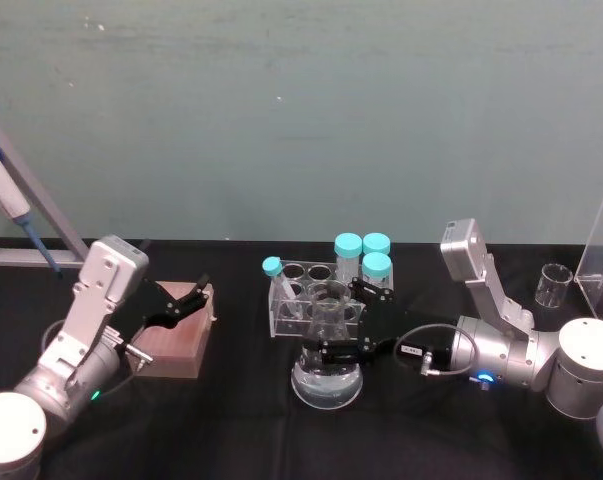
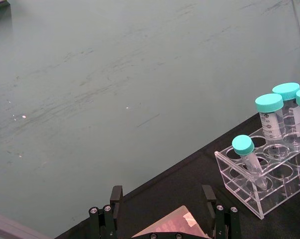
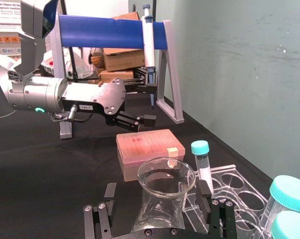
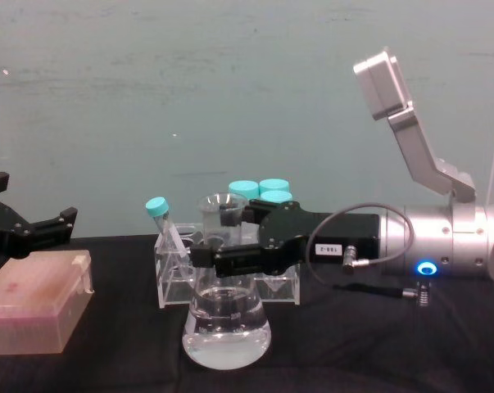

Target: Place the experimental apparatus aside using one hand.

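One flask (image 1: 326, 375), one rack (image 1: 303, 300), one beaker (image 1: 554, 285) — seemingly four capped tubes (image 1: 349, 250).

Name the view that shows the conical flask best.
Chest view: the conical flask shows whole, side-on, with its liquid, the right gripper around its neck. Head view shows it from above; right wrist view shows its mouth and neck.

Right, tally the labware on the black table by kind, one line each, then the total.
Capped tubes: 4, three big and one slim
Tube rack: 1
Flask: 1, neck between the right pincer's fingers
Small beaker: 1
Pink box: 1
Total: 8
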Robot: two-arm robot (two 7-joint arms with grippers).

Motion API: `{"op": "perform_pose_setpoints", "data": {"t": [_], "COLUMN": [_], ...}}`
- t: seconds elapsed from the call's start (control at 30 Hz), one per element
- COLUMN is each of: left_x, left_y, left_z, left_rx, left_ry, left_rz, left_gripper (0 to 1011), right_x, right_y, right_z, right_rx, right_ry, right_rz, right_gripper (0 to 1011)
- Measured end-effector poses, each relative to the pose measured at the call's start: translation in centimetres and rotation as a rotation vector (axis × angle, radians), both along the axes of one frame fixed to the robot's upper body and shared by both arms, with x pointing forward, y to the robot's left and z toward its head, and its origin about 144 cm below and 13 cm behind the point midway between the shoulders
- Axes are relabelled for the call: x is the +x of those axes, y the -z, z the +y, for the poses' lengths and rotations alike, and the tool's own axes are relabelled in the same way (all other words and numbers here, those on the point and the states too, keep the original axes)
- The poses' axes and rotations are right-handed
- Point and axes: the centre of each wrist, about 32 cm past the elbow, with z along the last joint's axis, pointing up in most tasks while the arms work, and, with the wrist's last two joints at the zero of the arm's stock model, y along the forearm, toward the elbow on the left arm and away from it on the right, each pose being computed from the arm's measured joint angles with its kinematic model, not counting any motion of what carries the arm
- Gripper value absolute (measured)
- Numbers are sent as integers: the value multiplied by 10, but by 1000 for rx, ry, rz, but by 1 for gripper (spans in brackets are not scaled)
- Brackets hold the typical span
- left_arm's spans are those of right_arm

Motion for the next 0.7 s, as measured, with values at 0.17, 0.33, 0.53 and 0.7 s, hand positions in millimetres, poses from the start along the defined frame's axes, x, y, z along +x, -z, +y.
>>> {"op": "perform_pose_setpoints", "data": {"t": [0.17, 0.33, 0.53, 0.7], "left_x": [0, 0, 0, 0], "left_y": [0, 0, 0, 0], "left_z": [0, 0, 0, 0], "left_rx": [0, 0, 0, 0], "left_ry": [0, 0, 0, 0], "left_rz": [0, 0, 0, 0], "left_gripper": [1000, 1000, 1000, 1000], "right_x": [1, 1, 1, 1], "right_y": [-1, -1, -1, -1], "right_z": [0, 0, 0, 0], "right_rx": [-2, -2, -2, -2], "right_ry": [-2, -2, -2, -2], "right_rz": [4, 4, 4, 4], "right_gripper": [1003, 1003, 1003, 995]}}
